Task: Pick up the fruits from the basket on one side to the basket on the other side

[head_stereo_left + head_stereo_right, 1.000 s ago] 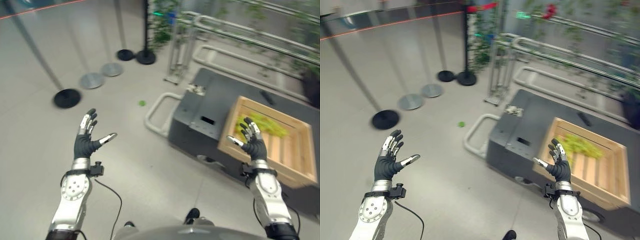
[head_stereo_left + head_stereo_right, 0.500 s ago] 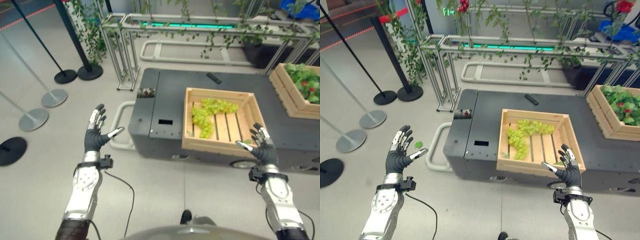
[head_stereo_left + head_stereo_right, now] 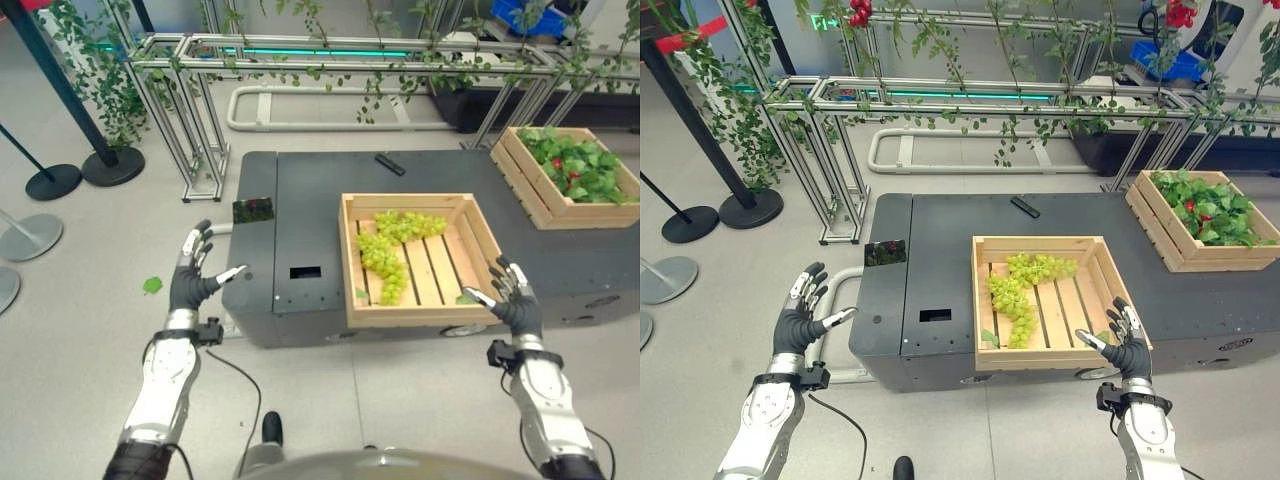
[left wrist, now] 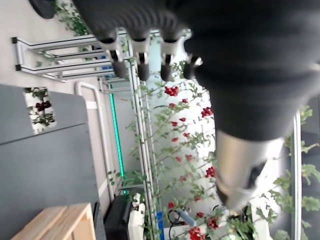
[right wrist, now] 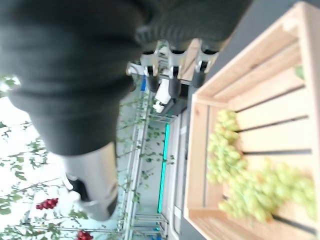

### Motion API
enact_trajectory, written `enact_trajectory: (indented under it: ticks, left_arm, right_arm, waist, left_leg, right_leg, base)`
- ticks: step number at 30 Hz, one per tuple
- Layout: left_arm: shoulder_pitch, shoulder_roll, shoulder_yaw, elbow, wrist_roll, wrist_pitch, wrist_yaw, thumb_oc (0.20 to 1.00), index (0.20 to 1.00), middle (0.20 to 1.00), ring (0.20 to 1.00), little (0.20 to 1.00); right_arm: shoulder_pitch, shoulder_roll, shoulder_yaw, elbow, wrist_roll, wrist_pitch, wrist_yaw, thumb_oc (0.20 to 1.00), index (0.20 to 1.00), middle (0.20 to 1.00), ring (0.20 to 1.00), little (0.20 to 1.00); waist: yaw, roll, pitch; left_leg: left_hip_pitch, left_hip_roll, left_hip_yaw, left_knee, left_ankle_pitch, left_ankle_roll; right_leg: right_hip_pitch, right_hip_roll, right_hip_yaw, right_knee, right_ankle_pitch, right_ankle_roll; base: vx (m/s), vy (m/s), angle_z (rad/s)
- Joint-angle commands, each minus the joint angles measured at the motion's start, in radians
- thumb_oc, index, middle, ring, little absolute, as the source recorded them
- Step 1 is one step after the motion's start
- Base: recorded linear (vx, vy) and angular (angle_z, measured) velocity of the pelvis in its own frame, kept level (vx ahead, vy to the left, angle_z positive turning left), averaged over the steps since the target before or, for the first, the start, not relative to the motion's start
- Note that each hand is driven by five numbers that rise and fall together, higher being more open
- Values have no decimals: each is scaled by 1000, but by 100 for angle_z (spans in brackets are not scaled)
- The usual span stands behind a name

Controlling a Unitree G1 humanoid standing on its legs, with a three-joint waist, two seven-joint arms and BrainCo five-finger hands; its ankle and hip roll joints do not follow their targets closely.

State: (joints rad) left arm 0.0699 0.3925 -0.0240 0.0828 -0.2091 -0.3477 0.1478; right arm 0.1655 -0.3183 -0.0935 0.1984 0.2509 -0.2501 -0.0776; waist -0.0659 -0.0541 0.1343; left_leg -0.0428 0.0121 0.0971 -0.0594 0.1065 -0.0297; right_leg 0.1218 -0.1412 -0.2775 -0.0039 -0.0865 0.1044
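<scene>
Green grapes (image 3: 385,245) heaped in wooden crate (image 3: 350,262); second crate (image 3: 520,190) holds leaves.

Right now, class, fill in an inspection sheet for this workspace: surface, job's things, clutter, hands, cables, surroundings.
Surface: dark grey platform, low on the floor.
Job's things: green grapes lying in a slatted wooden crate; second wooden crate on the robot's right, holding leafy greens with red fruit.
Clutter: small black remote-like object on the platform; loose green leaf on the floor.
Hands: left hand open, over the floor; right hand open, at the grape crate's near right corner; both hold nothing.
Cables: thin black ones hanging from the robot's wrists.
Surroundings: metal frames with vines; stanchion bases.
</scene>
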Motion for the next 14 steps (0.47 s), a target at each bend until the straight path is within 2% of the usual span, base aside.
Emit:
enact_trajectory:
  ticks: [1, 14]
  left_arm:
    - [5, -8, 24, -24, 11, -40, -3, 1000, 1000, 1000, 1000, 1000]
    - [17, -13, 23, -14, -16, -27, -9, 1000, 1000, 1000, 1000, 1000]
  right_arm:
    - [-35, -38, -19, -36, -4, -34, 4, 1000, 1000, 1000, 1000, 1000]
    - [-47, -23, -6, -19, -13, -29, -1, 1000, 1000, 1000, 1000, 1000]
  waist:
    - [6, 26, -41]
    - [0, 11, -69]
  left_leg:
    - [41, 82, 22, 96, -118, -54]
    - [78, 67, 36, 84, -146, -34]
  right_leg:
    - [-63, -1, 14, 28, 18, 25]
    - [-45, -2, 47, -4, 32, 38]
  base:
    - [97, 102, -2]
    - [41, 29, -5]
